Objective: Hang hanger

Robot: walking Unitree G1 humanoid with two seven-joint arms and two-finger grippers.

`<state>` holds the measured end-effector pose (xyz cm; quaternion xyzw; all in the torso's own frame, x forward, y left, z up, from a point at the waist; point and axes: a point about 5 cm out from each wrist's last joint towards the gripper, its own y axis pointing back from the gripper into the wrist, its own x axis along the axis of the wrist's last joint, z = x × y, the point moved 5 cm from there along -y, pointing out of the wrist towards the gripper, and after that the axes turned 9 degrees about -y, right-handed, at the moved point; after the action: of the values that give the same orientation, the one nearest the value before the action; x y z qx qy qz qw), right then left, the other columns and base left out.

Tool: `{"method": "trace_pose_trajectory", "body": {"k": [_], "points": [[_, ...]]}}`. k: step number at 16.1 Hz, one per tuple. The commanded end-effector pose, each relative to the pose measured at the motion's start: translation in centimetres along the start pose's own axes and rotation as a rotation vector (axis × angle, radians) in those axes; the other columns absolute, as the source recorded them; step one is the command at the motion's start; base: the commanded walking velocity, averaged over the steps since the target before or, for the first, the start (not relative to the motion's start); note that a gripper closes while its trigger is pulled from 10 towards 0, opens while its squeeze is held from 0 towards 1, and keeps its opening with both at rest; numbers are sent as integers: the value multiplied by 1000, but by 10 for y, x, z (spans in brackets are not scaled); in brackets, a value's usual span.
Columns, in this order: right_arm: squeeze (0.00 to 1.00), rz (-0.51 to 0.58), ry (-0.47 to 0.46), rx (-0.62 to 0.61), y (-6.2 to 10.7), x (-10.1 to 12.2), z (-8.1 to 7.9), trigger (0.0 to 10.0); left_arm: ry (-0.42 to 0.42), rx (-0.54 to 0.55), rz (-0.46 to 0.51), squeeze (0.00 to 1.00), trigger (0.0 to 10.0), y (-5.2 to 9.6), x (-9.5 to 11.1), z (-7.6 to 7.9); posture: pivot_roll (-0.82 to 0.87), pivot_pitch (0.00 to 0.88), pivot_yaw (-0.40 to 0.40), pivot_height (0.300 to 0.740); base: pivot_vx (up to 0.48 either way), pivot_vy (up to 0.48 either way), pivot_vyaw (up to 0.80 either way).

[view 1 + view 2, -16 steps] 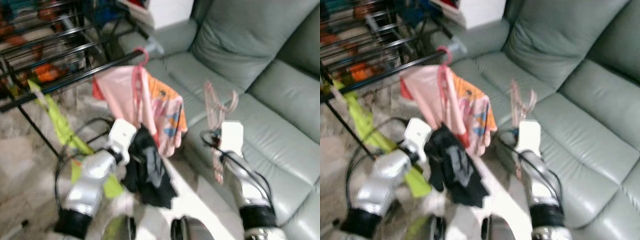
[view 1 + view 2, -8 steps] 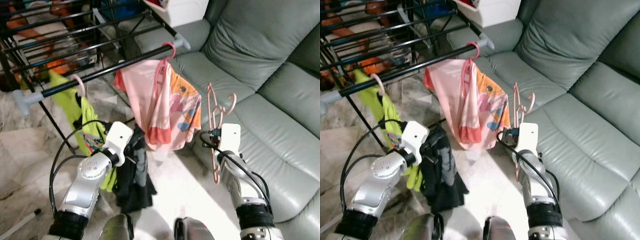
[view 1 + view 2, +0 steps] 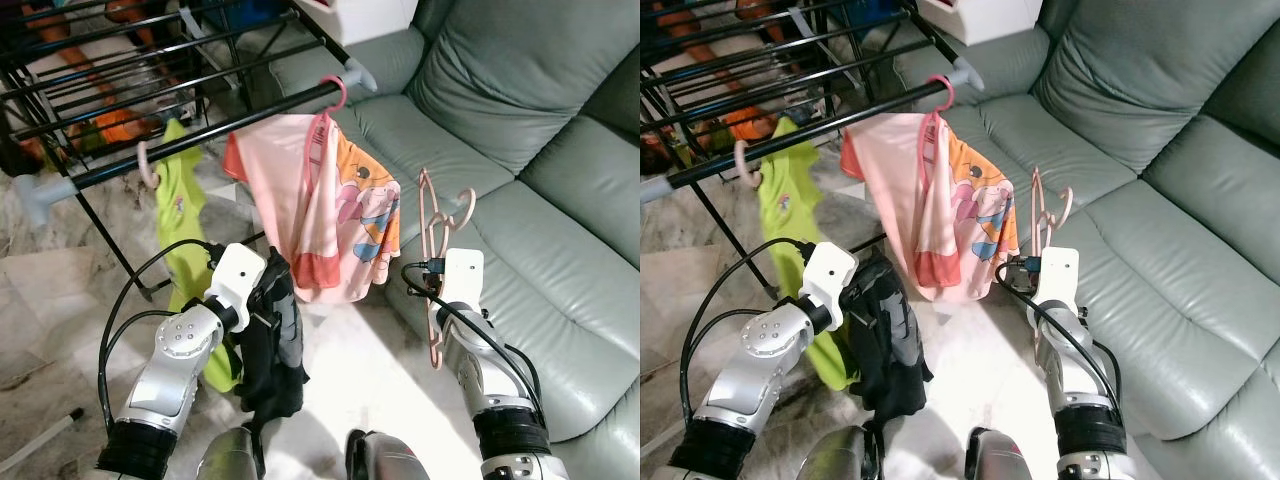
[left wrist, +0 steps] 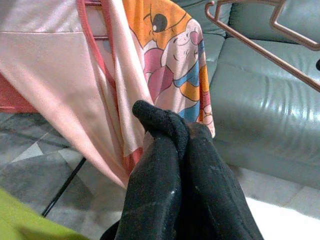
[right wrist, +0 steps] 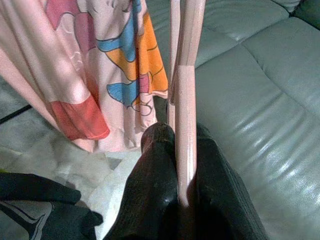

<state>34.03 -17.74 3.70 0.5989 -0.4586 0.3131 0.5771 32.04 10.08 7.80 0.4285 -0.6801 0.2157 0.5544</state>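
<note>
Camera view has steadied and swung slightly left since a second ago, when it was blurred; the green shirt has swung and turned on the rail. Right gripper (image 5: 182, 150) is clamped shut on a bare pink hanger (image 3: 437, 235), held upright above the sofa (image 3: 560, 200), its hook up and well apart from the rack rail (image 3: 220, 125). Left gripper (image 4: 172, 132) is closed on a dark garment (image 3: 272, 350) that hangs down toward the floor. Already on the rail: a pink printed shirt (image 3: 330, 215) on its own hanger, and a green shirt (image 3: 185, 215) further left.

Judgement: the hanger has not yet reached the rail; the garment is not yet on it. With the view now sharp, the rail is clearly placed for an approach. Free rail between the two hung shirts looks the likeliest spot.
</note>
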Motion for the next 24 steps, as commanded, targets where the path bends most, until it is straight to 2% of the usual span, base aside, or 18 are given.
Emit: {"method": "trace_pose_trajectory", "body": {"k": [1,5,14,16,17,18,20,21,22,23,24], "points": [[0,5,1,-12,0,2,4,10000,-15,-6,49,0,10000,-1,12,1,-10,120,-43,740,-334,0,0],[0,7,0,-12,-1,2,3,10000,-17,-10,47,0,10000,-1,12,1,-9,121,-40,740,-326,0,0],[0,10,-1,-19,-1,3,6,10000,-25,-11,54,0,10000,-3,14,0,-11,118,-37,740,0,0,0],[0,11,9,7,0,5,6,10000,-49,-34,75,0,10000,-1,17,-4,-11,112,-30,740,0,0,0],[0,6,51,63,3,6,6,10000,-110,-88,95,0,10000,0,21,-6,-7,112,-30,740,0,0,0],[0,1,63,81,4,6,6,10000,-137,-109,98,0,10000,0,21,-6,-8,111,-28,740,0,0,0],[0,-11,184,136,9,3,15,10000,-232,-296,77,0,10000,0,22,-5,-12,115,-24,740,0,0,0],[0,-45,251,185,11,0,20,10000,-349,-543,-34,0,10000,9,5,2,-18,113,-18,740,0,0,0],[0,-47,273,205,12,1,21,10000,-426,-641,-119,0,10000,16,-8,1,-21,112,-15,740,0,0,0],[0,-44,273,211,12,3,21,10000,-502,-684,-167,0,10000,18,-16,-3,-25,109,-9,740,0,0,0],[0,-40,270,217,11,5,20,10000,-665,-711,-221,0,10000,16,-24,-14,-26,107,-6,740,0,0,0]]}}
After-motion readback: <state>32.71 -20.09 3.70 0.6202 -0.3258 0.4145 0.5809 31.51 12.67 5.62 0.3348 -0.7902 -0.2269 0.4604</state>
